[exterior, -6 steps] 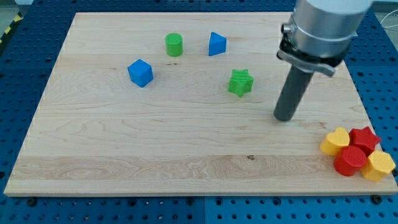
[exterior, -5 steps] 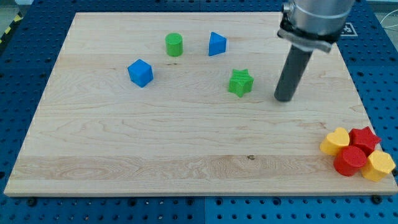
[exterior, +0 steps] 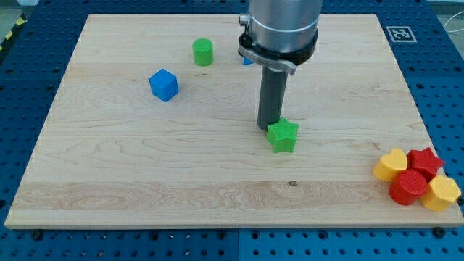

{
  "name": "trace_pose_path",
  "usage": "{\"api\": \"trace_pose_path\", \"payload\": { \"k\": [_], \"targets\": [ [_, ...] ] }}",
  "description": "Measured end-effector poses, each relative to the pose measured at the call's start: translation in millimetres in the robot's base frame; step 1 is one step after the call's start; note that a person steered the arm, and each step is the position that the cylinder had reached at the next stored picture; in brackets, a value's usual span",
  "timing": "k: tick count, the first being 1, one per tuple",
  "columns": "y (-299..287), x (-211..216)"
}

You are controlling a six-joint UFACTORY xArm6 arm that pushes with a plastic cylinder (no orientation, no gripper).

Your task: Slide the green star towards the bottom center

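Observation:
The green star (exterior: 283,135) lies on the wooden board (exterior: 145,167), a little right of the board's middle. My tip (exterior: 269,127) stands right against the star's upper left side, touching it. The dark rod rises from there toward the view's top, under the grey arm body.
A green cylinder (exterior: 203,51) and a blue cube (exterior: 164,84) lie at the upper left. A blue block (exterior: 247,59) is mostly hidden behind the arm. A yellow heart (exterior: 391,164), red star (exterior: 425,161), red cylinder (exterior: 409,188) and yellow block (exterior: 441,193) cluster at the lower right edge.
My tip swung from right of the star to its upper left. The green star has slid down the view, toward the bottom.

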State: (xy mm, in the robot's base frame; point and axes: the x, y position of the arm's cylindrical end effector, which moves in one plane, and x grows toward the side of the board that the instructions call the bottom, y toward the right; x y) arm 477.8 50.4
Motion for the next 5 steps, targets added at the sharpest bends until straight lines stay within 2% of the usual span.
{"api": "trace_pose_path", "payload": {
  "k": [3,5],
  "targets": [
    [48.6,-8.6],
    [64.1,27.6]
  ]
}}
